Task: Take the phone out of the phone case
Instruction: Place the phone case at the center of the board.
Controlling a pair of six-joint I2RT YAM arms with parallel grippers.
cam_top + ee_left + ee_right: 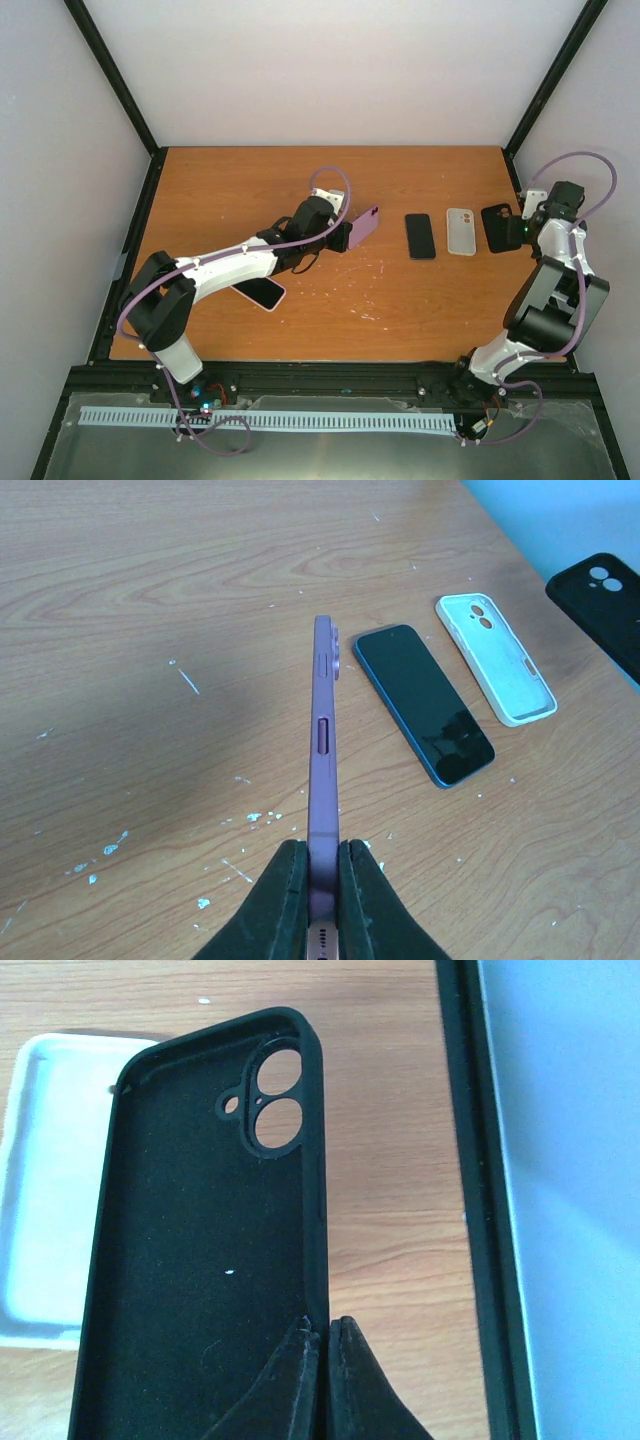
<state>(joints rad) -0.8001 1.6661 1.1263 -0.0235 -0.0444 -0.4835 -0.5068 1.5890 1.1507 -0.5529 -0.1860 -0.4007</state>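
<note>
Purple phone (pixel 322 730) sits pinched edge-on in your left claw (pixel 322 848). The jaws are closed on its flat faces near the bottom end, so it stands up off the wooden table (pixel 150 600). From this edge you cannot tell whether a thin purple case wraps it. Treat it as stiff and smooth-sided. With such a short grip near one end it is likely to slip or pivot, and it looks breakable if dropped.

Just ahead and to the right of that claw, a dark blue phone (pixel 425 705) lies bare and face up. Beyond it an empty white case (pixel 495 658) lies open side up.

Your right claw (pixel 325 1335) is shut narrow on the side wall of a black phone case (pixel 200 1260). The case is empty, with its matte inner face and camera cut-out turned towards you, and the white case lies on the table to the claw's left. The black case should be light and bendy, so hold it by the long rim, not the thin strip beside the cut-out. Judging by this, it is already off its phone.
</note>
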